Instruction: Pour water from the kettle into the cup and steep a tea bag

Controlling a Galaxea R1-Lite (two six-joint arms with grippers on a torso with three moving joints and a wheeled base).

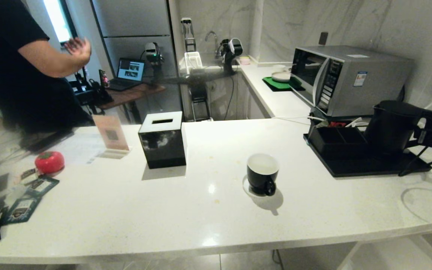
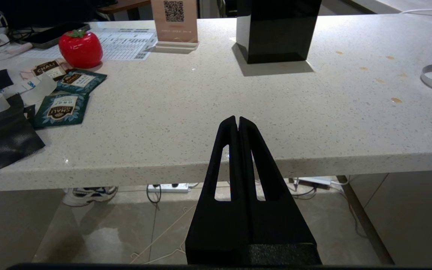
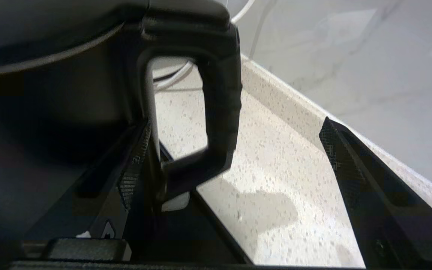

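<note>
So the right gripper (image 3: 234,150), fingers spread wide, straddles the upright handle (image 3: 219,93) of the kettle (image 1: 392,125), at the cup's (image 1: 262,173) 2 o'clock; left gripper (image 2: 237,123) parked, clenched.

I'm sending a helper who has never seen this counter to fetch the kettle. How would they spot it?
Find the silver microwave at the counter's far right. Just in front of it lies a black tray, and the kettle stands on it: a tall matte black jug with a loop handle, far bigger than the cup.
</note>
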